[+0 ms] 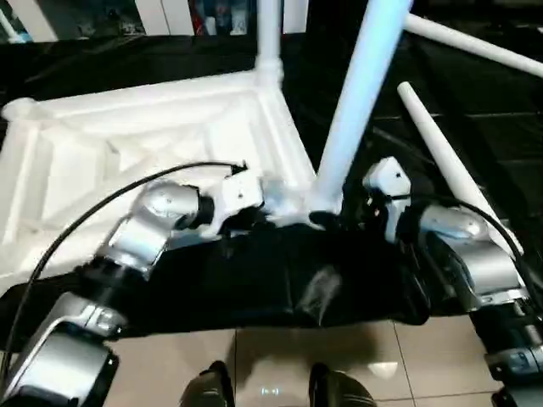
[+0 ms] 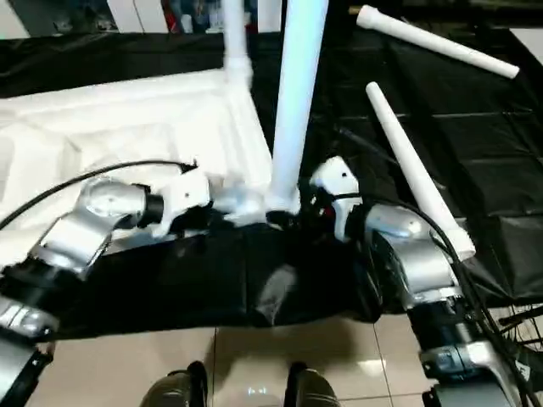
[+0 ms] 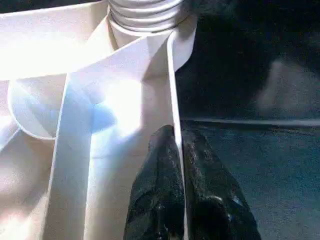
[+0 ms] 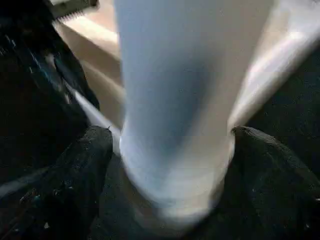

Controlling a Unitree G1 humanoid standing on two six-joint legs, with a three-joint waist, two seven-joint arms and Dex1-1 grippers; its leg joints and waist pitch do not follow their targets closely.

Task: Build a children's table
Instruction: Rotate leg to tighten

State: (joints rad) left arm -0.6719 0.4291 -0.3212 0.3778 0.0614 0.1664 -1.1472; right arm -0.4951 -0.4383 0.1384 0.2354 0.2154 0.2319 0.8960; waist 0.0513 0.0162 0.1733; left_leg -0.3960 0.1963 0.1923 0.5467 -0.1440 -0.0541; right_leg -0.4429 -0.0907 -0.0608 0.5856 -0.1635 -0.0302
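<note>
Black sheeting [image 1: 254, 288] covers the work surface, tiled floor [image 1: 339, 356] showing at its near edge; on the sheeting lies the table top [image 1: 127, 144], ribbed underside up. One leg [image 1: 361, 93] stands in the top's near corner socket, another leg [image 1: 268, 38] in the far corner; two loose legs [image 2: 416, 170] lie on the sheeting beside the top. Left gripper [image 3: 180, 165] is clenched on the top's thin edge wall near that socket; right gripper [image 4: 170, 150] straddles the standing leg's base, fingers [image 4: 80, 165] spread, apparently released. Judged: hollow plastic, light, stiff, smooth and likely slippery; legs are best taken low near the socket, the top by its rim or ribs.
</note>
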